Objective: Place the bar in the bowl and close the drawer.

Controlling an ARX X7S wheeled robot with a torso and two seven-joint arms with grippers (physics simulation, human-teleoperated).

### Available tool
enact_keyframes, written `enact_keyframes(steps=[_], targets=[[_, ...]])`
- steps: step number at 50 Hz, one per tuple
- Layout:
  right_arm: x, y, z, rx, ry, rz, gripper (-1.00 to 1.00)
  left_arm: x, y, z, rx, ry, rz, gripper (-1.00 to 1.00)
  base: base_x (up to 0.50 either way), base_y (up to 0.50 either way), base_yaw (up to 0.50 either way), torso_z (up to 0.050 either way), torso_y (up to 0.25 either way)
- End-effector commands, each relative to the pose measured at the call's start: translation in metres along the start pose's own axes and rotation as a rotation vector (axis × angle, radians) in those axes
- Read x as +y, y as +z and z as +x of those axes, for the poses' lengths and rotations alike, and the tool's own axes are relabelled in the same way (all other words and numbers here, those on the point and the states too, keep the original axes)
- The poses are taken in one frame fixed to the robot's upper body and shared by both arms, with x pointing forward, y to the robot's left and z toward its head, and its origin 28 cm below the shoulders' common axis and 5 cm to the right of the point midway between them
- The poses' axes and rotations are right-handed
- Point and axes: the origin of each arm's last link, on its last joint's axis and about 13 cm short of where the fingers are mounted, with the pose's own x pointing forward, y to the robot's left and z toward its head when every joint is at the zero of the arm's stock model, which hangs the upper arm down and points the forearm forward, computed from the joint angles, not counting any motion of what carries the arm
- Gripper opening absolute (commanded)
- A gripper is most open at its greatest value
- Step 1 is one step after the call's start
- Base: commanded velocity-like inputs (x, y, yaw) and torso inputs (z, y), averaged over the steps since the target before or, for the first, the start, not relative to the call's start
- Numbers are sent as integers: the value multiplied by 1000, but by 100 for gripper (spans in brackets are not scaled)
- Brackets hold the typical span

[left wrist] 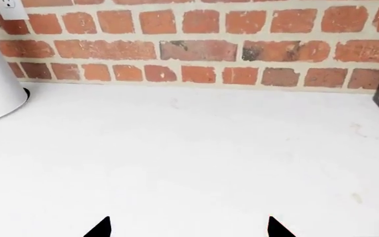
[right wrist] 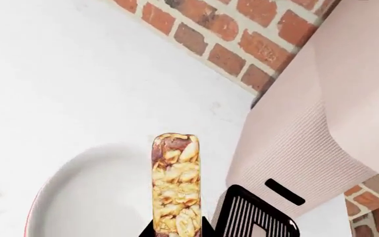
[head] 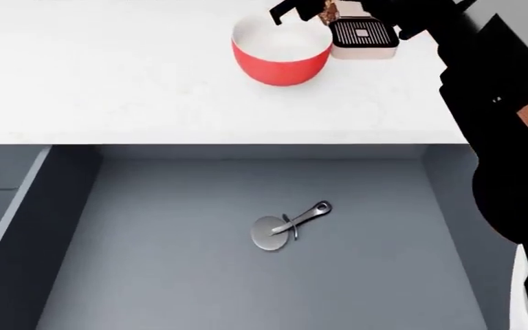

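White counter (head: 108, 75), brick backsplash (left wrist: 203, 44)

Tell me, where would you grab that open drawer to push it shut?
Probably no gripping needed: the drawer is pulled out toward the robot below the white counter, so pressing on its front edge from the robot's side should slide it in. Its handle is out of view. The free left gripper suits, since the right gripper holds the bar.

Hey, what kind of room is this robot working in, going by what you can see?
Most likely a kitchen, a simulated one. A white countertop runs along a red brick backsplash, with a wall outlet above it. Below, an open drawer holds a pizza cutter, and a red bowl sits on the counter.
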Motion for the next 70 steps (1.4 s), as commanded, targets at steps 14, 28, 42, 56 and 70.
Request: enact_keyframes(steps=[14,28,42,56,70], targets=[[4,15,0,-178,6,175,-100,3,8,-4,-33,3,-28,100,0,0,0,0,0],[7,11,4,-192,16,205,-100,1,6,-2,-36,11,-13,100,0,0,0,0,0],[9,10,5,-190,22,198,-100,0,4,-1,-23,-9,32,100,0,0,0,1,-163],[18,11,6,-189,37,181,-100,5,10,-4,-38,-6,19,100,0,0,0,0,-11],[22,0,12,-143,43,178,-100,6,8,-3,-35,-2,26,100,0,0,0,0,0]])
